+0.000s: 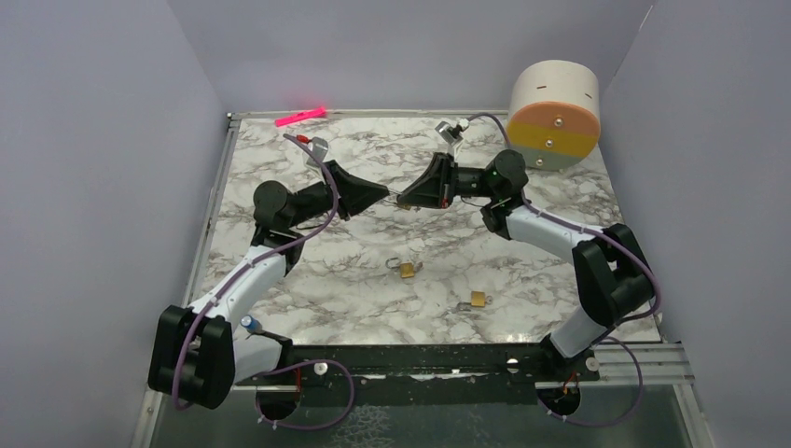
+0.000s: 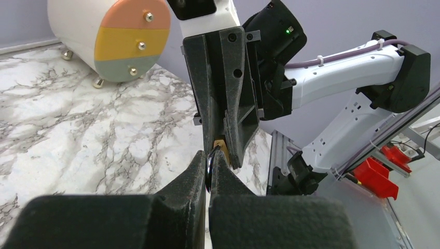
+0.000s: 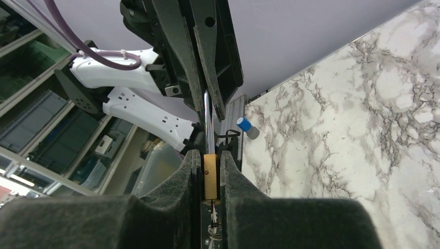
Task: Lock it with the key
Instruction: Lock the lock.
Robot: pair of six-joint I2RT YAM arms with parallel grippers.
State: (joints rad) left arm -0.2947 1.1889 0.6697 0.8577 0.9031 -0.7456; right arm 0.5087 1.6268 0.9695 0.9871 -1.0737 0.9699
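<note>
While both arms meet in mid-air: the left gripper (image 1: 381,194) and right gripper (image 1: 409,197) face each other tip to tip above the marble desk (image 1: 522,280), well back from its near edge.
Right fingers: the right wrist view shows them (image 3: 179,179) pinching a small brass padlock (image 3: 210,176) by its flat sides, spread only as far as the lock is thick.
Left fingers: pressed together (image 2: 189,174) on a slim silver bar (image 3: 206,122) that runs out of the padlock's far end. The left wrist view shows it only as a dark curved sliver at the tips.
Key: not surely made out. A thin metal piece (image 3: 213,210) juts from the padlock's near end, deep in shadow between the right fingers. Whether that piece or the bar is the key, I cannot tell.
Only from above: a middle padlock (image 1: 407,270) and a front padlock (image 1: 477,300) lie loose on the desk, well apart from the meeting tips. A pink strip (image 1: 300,117) lies at the far edge, and a drum (image 1: 554,112) with coloured bands stands at the far right corner.
Hidden from above: the black fingers cover most of the held lock, leaving only a thin bright line between the tips and a bit of brass and metal at the front edge of the right fingertips.
Cut off: in the left wrist view only a corner of brass shows between the right fingers.
</note>
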